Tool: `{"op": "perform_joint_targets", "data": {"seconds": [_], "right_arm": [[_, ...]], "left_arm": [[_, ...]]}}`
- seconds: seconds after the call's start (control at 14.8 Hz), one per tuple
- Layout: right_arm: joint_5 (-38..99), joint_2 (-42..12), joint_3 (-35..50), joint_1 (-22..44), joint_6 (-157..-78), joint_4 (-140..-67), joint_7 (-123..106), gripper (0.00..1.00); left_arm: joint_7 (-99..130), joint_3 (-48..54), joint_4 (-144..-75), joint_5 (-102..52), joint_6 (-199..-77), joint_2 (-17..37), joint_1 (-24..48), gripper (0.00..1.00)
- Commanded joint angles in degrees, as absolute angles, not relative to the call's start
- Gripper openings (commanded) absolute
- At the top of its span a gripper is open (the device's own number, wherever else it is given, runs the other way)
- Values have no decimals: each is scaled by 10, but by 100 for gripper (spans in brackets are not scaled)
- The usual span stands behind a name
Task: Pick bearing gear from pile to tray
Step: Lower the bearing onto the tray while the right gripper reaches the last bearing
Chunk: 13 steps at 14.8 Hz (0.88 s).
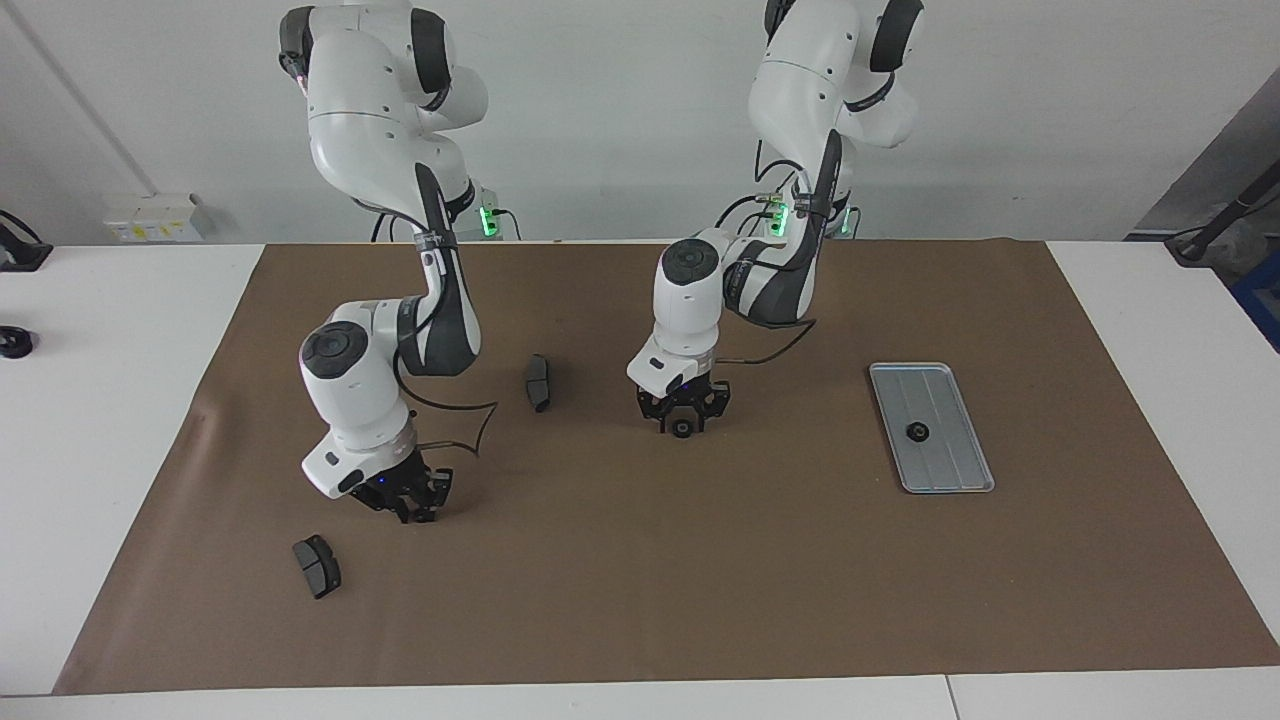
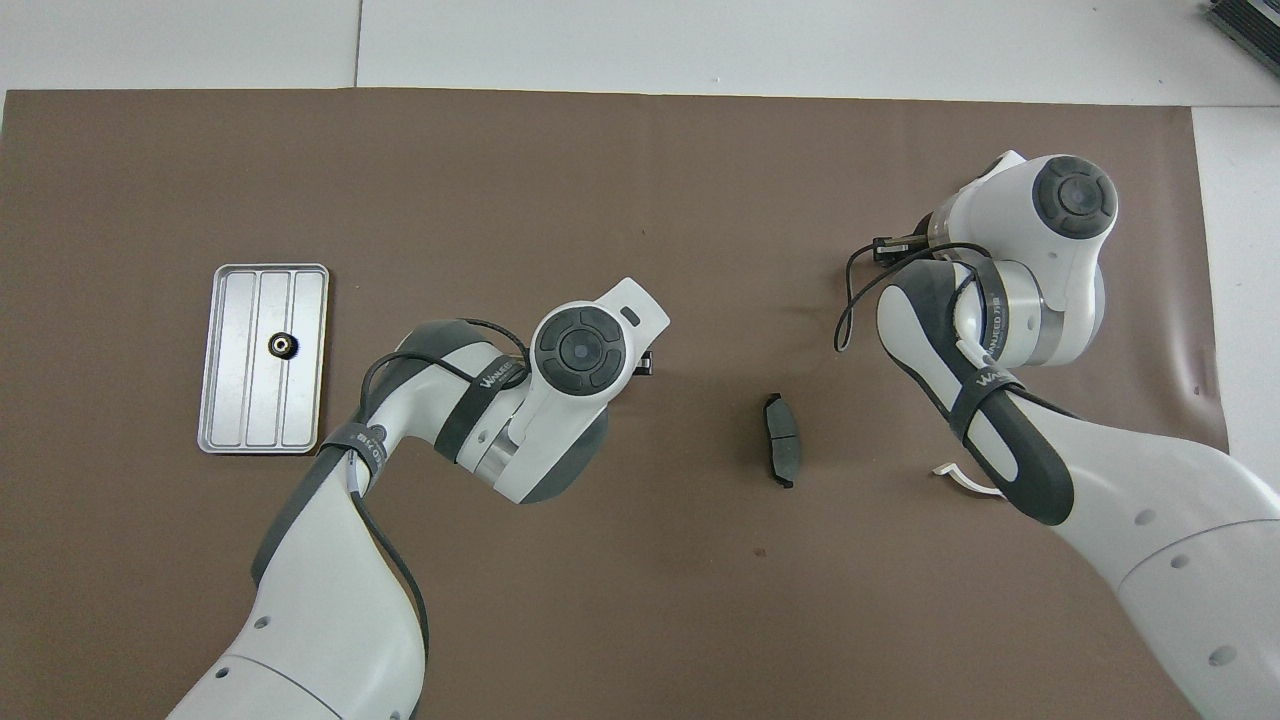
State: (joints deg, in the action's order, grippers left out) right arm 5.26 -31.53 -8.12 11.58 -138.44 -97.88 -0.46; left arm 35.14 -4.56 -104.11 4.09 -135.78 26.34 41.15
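The silver tray (image 1: 950, 470) lies toward the left arm's end of the mat, with one small black gear (image 1: 916, 432) on it; both show in the overhead view too, the tray (image 2: 235, 400) and the gear (image 2: 281, 345). My left gripper (image 1: 683, 425) is low over the middle of the mat, its fingers closing around a second black gear (image 1: 682, 431). My right gripper (image 1: 412, 508) hangs low over the mat near a dark brake pad (image 1: 317, 566). A second brake pad (image 1: 538, 382) (image 2: 781, 438) lies between the arms. The white bracket (image 2: 958, 477) peeks from under the right arm.
A brown mat (image 1: 700, 580) covers the white table. In the overhead view the left hand hides its own fingers and gear, and the right arm hides the brake pad near it. A small black object (image 1: 14, 342) sits on the table off the mat.
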Motion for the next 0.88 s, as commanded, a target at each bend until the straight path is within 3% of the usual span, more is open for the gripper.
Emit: {"op": "perform_joint_targets", "data": {"seconds": [0.0,0.41,0.81], "right_arm": [[66,-315,-76,110,-1398,-986,-16,0],[68,-297,-78,119,-1356,-969,10,0],[58,-204,-75,153,-1222,-948,87,0]], "left_arm": [[373,-54,-1056,51,-1361,250,417,0],[367,-63,-1068,51,-1332,208,390,0],[233,-62,-1172,52,-1317,77,289,0]]}}
